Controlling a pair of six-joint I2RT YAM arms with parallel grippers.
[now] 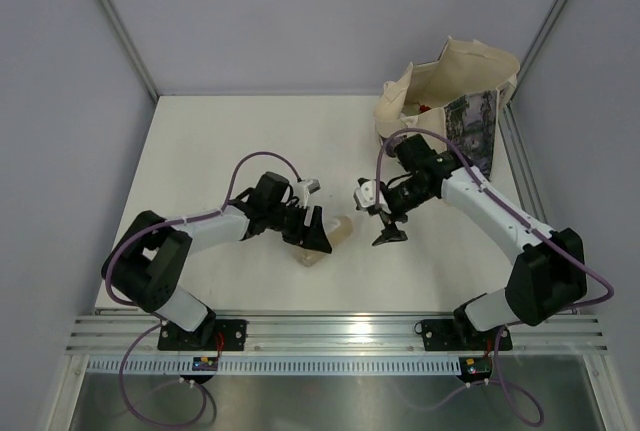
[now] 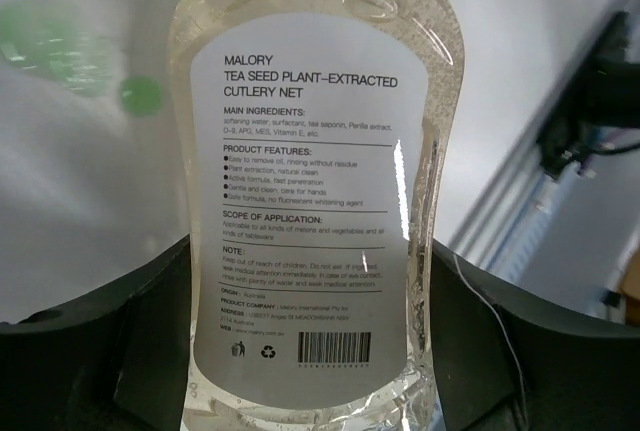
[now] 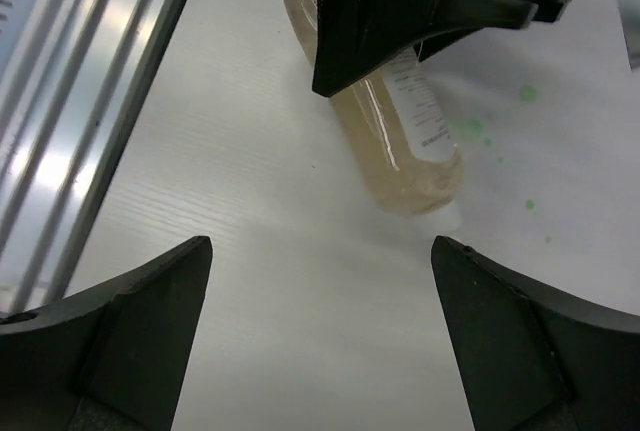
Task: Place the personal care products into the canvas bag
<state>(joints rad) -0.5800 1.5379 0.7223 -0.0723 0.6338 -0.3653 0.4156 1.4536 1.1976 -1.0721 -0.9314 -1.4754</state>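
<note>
My left gripper is shut on a clear bottle with a white printed label, near the table's middle front. The bottle fills the left wrist view, gripped between both fingers of that gripper; its cap is hidden. In the right wrist view the bottle slants down toward the table, and I cannot tell if it touches. My right gripper is open and empty just right of the bottle, its fingers wide apart over bare table. The cream canvas bag stands at the back right. The other products are out of view.
Something red shows in the bag's mouth. Small green marks dot the table by the bottle. Aluminium rails run along the near edge. Grey walls close the back and sides.
</note>
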